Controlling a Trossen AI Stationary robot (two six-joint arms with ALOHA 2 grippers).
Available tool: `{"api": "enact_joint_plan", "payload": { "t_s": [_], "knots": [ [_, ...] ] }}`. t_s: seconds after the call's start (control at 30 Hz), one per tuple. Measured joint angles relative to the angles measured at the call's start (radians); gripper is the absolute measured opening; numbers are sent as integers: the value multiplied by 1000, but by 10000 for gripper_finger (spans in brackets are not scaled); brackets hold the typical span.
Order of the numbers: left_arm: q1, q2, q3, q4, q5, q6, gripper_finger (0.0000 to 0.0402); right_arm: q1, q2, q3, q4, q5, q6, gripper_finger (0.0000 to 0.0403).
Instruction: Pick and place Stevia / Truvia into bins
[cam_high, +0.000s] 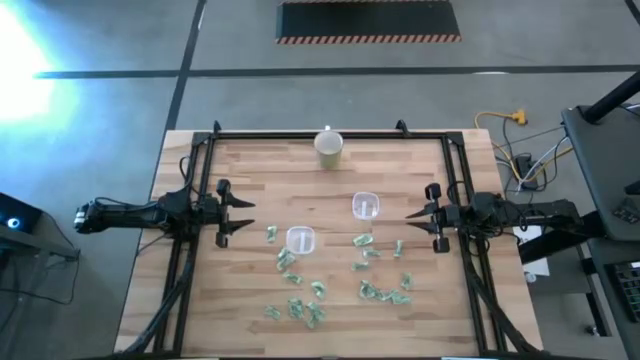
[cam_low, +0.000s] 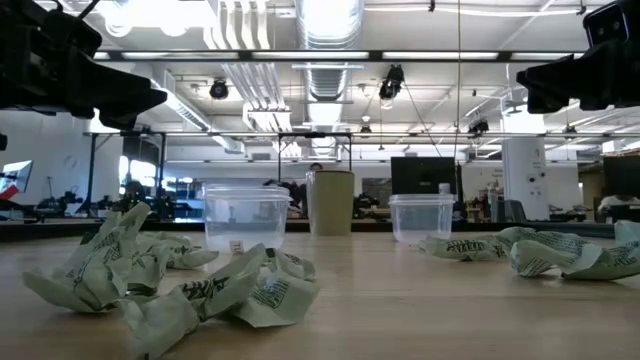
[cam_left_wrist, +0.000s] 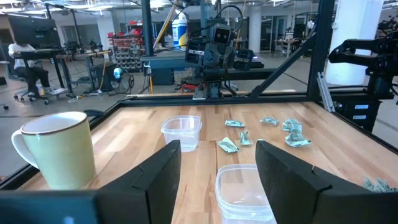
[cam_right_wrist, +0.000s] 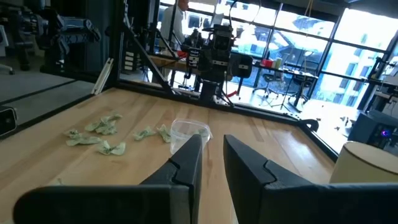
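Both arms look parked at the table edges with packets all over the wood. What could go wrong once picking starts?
The packets lie crumpled and overlapping, so a gripper may lift several or none. The two clear bins are light-looking and close to packets, so a descending left gripper or right gripper might nudge one aside. The cream cup could be mistaken for a bin.

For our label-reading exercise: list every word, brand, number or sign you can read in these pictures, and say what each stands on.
None can be read for certain.
Packets: dark print on the crumpled paper in the low view, too blurred to read.
Bins: clear plastic, no label visible.
Cup: plain, no print visible.
Floor strip: striped hazard edging only, no words.
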Motion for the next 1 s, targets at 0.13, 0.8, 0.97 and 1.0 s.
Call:
{"api": "enact_joint_plan", "payload": {
  "t_s": [0.13, 0.8, 0.97, 1.0],
  "knots": [
    [0, 0, 0, 0, 0, 0, 192, 0, 0, 0, 2, 0, 129, 57],
    [-1, 0, 0, 0, 0, 0, 192, 0, 0, 0, 14, 0, 416, 57],
    [-1, 0, 0, 0, 0, 0, 192, 0, 0, 0, 15, 0, 413, 57],
    [-1, 0, 0, 1, 0, 0, 192, 0, 0, 0, 16, 0, 413, 57]
  ]
}}
